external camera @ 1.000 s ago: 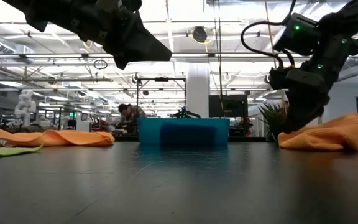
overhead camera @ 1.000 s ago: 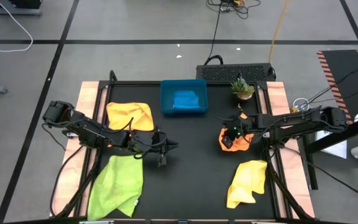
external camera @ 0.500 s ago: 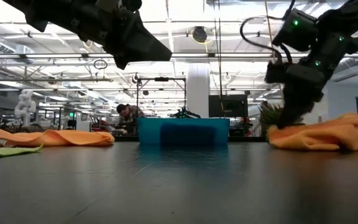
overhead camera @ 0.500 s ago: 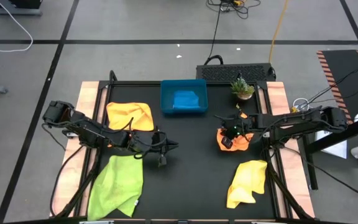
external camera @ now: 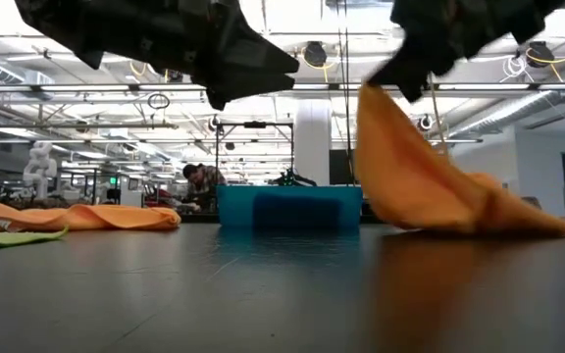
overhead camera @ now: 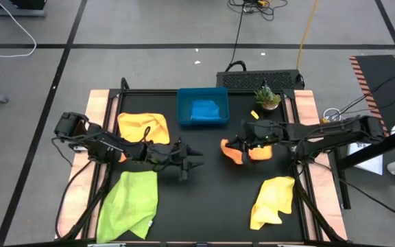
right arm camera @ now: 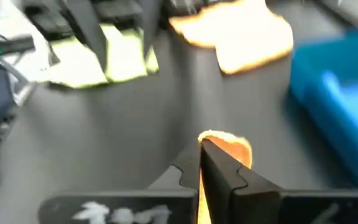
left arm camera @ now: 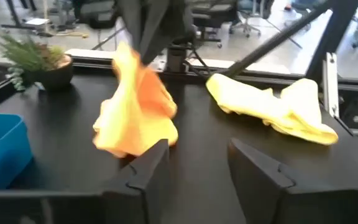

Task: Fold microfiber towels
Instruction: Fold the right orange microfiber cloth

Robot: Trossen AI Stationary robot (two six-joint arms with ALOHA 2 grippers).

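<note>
Mid-mat, right gripper (overhead camera: 233,145) pinches soft orange towel (overhead camera: 247,151), seemingly peaked.

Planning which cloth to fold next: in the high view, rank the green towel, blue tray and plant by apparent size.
1. Green towel, clearly largest.
2. Blue tray.
3. Plant, smallest.
</note>
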